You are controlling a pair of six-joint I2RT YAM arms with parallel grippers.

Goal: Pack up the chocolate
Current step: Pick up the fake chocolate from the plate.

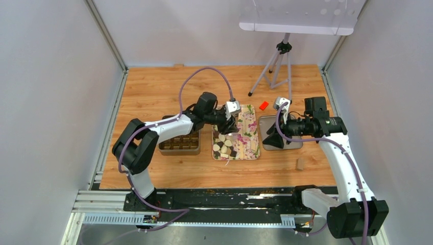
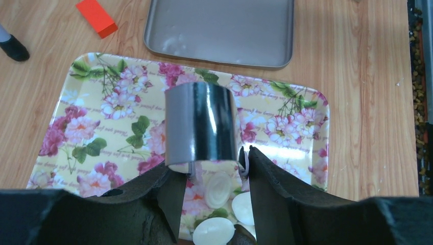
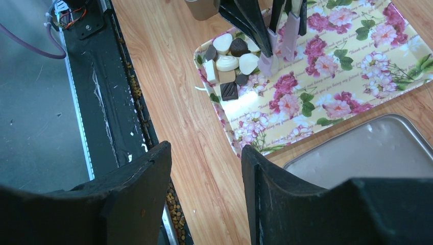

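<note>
Floral tray (image 2: 61, 97): left wrist shows mostly white chocolate (image 2: 219, 190), right wrist dark too; left tool (image 2: 210, 166), right tool (image 3: 206, 149) both parted.

Lab booth: white walls (image 1: 51, 92), tripod (image 1: 284, 48)

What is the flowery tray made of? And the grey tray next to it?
Flowery tray: probably plastic or melamine with a glossy finish. The flowers look printed on, and the light leaves bright glare patches on it.
Grey tray: probably metal with a satin finish. It has a soft grey sheen and a thin raised rim.
</note>
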